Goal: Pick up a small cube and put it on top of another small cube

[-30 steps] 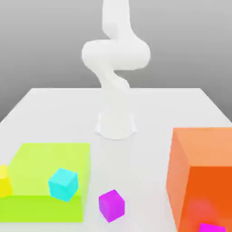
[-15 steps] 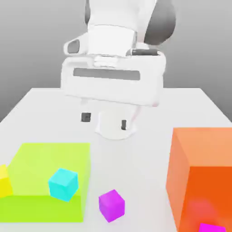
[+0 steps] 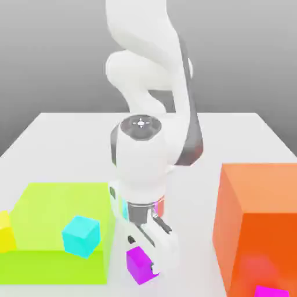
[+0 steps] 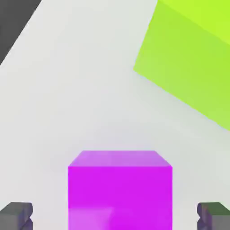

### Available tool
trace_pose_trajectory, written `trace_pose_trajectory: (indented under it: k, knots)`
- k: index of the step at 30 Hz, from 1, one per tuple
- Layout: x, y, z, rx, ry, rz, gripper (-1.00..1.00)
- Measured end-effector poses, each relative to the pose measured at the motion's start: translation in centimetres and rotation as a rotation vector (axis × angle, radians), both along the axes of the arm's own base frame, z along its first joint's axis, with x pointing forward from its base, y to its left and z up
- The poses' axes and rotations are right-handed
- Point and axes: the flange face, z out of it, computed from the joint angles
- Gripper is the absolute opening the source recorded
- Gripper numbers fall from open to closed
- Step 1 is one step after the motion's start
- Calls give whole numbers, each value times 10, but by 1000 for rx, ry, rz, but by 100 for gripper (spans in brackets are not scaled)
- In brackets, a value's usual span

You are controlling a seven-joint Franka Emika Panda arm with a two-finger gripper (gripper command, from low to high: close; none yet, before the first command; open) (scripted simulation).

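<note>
Magenta cube [image 4: 120,197] is sitting on the tabletop [image 4: 67,112] between wide-open, empty fingers [image 4: 115,216], cyan cube [image 3: 81,236] waiting on top of the green block [image 3: 66,214], so the grasp is needing centred, square lowering before closing.

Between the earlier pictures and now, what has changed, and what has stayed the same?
The gripper has come down from above the table's far part to the magenta cube, its open fingers now on either side, not touching it. Nothing has been taken hold of or let go. The magenta cube, cyan cube, lime-green block and orange block stayed put.
</note>
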Motion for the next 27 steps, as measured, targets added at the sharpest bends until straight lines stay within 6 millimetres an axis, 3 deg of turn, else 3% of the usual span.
trace_pose_trajectory:
  k: [6, 12, 14, 16, 19, 22, 27]
  knots:
    - [0, 0, -2, 0, -2, -1, -100]
    - [2, 5, 53, -7, 4, 18, -100]
    - [11, 12, 65, -25, 18, 47, -100]
    - [26, 3, 83, -37, 31, 20, -100]
    - [48, -19, 115, -42, 49, -45, -100]
    - [60, -75, 144, -33, 50, -170, -100]
    - [52, -175, 176, -21, 31, -369, -100]
